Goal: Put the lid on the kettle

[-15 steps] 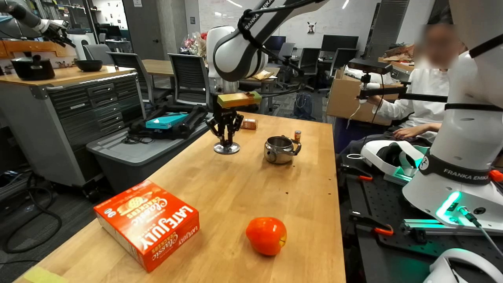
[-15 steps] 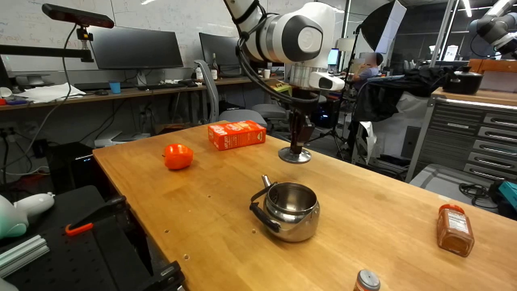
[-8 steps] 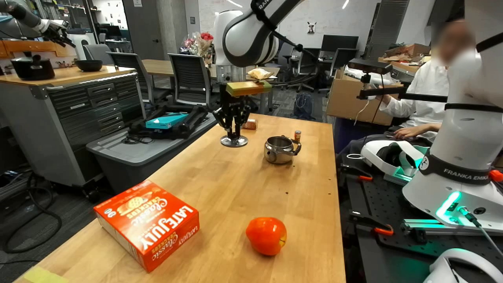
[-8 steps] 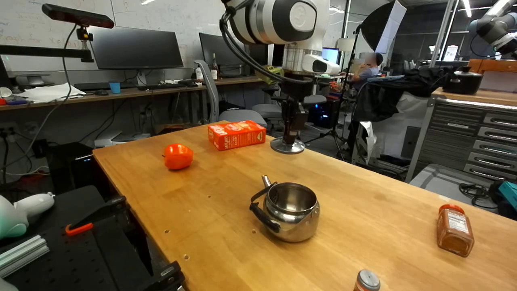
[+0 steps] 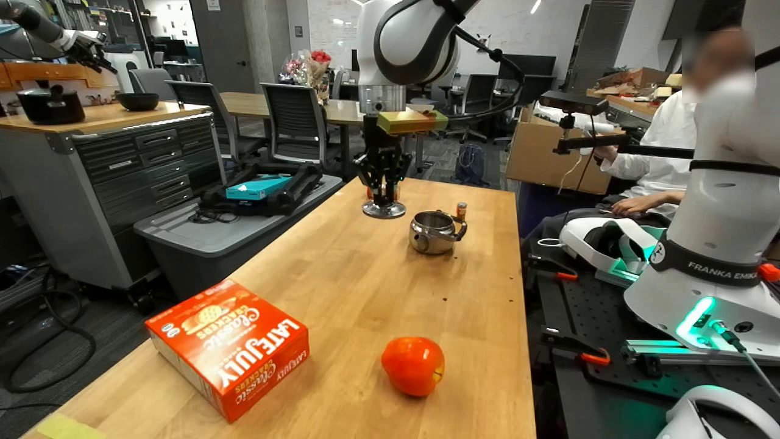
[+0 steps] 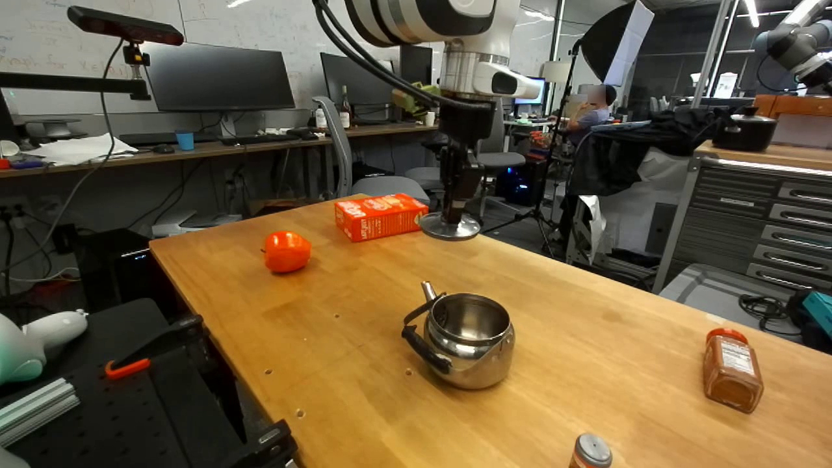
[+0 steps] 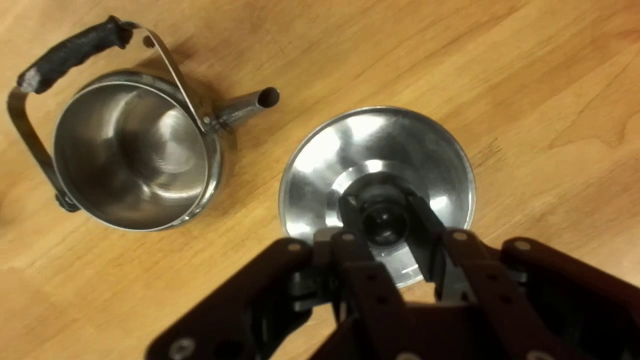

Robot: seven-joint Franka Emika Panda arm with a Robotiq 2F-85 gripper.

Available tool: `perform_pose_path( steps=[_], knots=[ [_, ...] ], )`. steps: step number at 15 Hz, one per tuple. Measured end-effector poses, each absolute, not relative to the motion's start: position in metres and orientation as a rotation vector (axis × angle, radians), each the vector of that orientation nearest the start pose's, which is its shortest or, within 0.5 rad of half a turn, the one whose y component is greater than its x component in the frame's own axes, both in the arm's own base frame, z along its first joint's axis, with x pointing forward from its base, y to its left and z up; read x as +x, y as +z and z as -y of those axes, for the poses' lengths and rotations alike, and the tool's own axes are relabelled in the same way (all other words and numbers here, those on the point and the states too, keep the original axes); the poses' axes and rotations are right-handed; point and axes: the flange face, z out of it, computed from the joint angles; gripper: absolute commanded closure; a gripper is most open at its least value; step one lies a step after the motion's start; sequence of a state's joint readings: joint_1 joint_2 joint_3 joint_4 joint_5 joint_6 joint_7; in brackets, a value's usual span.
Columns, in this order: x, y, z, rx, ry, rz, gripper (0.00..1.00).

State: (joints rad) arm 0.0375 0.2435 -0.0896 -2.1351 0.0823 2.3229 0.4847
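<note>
The silver lid [image 7: 310, 190] hangs level from my gripper [image 7: 382, 200], its dark centre knob [image 7: 385, 225] between the two fingers. My gripper, shut on that knob, points straight down in both exterior views [image 5: 384, 196] [image 6: 453, 211]. The lid [image 5: 384, 211] [image 6: 450, 227] is held above the table, apart from the kettle. The open silver kettle [image 5: 431, 236] [image 6: 478, 364] stands upright, its black-gripped handle tipped to one side. In the wrist view the kettle [image 7: 90, 150] is left of the lid, its spout [image 7: 245, 107] pointing towards the lid. The knob's underside is hidden.
An orange-red ball-like object [image 5: 413, 366] and a red cracker box [image 5: 228, 347] [image 6: 381, 218] are on the wooden table. A spice jar [image 6: 734, 370] lies on its side and a small jar [image 5: 461, 211] [image 6: 591, 452] stands near the kettle.
My gripper has carried the lid upwards and sideways, nearer to the kettle in one exterior view's sideways direction. It keeps hold of the knob. The kettle has not moved.
</note>
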Motion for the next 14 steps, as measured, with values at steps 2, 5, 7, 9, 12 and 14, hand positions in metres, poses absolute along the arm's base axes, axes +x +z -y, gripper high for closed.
perform_pose_path(
  steps=[2, 5, 7, 9, 12, 14],
  knots=[
    [0.553, 0.294, 0.038, -2.971, 0.093, -0.929, 0.93],
    [0.540, 0.301, 0.059, -2.953, 0.087, -0.968, 0.93],
    [0.533, 0.303, 0.074, -2.941, 0.087, -0.998, 0.93],
    [0.528, 0.300, 0.089, -2.929, 0.097, -1.038, 0.93],
    [0.521, 0.290, 0.111, -2.911, 0.127, -1.102, 0.93],
    [0.517, 0.280, 0.122, -2.903, 0.155, -1.136, 0.93]
  ],
)
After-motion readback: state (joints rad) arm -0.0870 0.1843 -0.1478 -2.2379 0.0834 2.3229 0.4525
